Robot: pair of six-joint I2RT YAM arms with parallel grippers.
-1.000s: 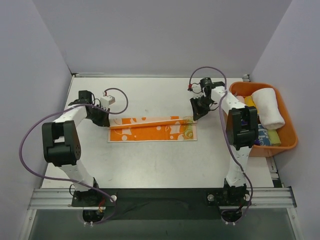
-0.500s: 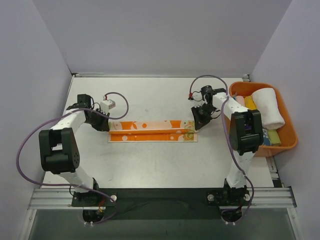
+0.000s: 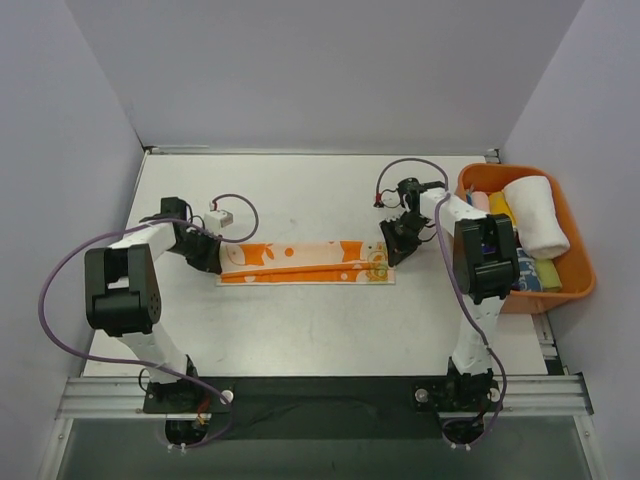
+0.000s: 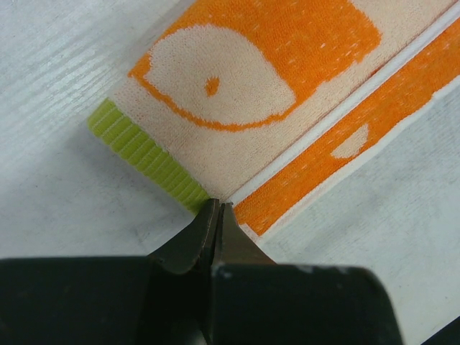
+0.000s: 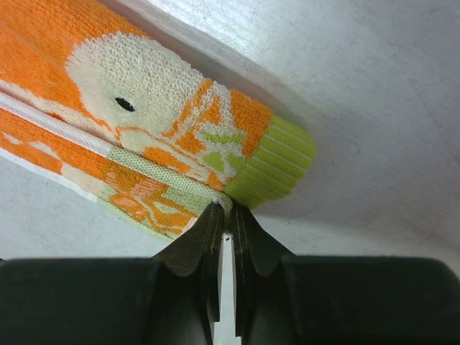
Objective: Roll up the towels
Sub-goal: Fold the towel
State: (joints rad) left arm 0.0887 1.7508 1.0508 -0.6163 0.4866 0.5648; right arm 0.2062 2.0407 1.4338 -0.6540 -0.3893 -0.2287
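Note:
The cream towel with orange blotches [image 3: 305,262] lies folded lengthwise into a narrow strip across the middle of the table. My left gripper [image 3: 208,262] is at its left end. In the left wrist view the jaws [image 4: 216,206] are pressed together on the towel's edge [image 4: 237,79], beside its green hem. My right gripper [image 3: 388,252] is at the right end. In the right wrist view its tips [image 5: 228,210] pinch the folded edge of the towel [image 5: 136,100] by the green hem. A large white rolled towel [image 3: 535,215] and small coloured rolled ones [image 3: 545,272] lie in the bin.
The orange plastic bin [image 3: 582,275] stands at the table's right edge, close behind my right arm. Grey walls enclose the table at the back and both sides. Purple cables loop over both arms.
Both grippers have moved toward the near side, bringing the towel's far edge over. The towel has gone from a wide band to a narrow folded strip.

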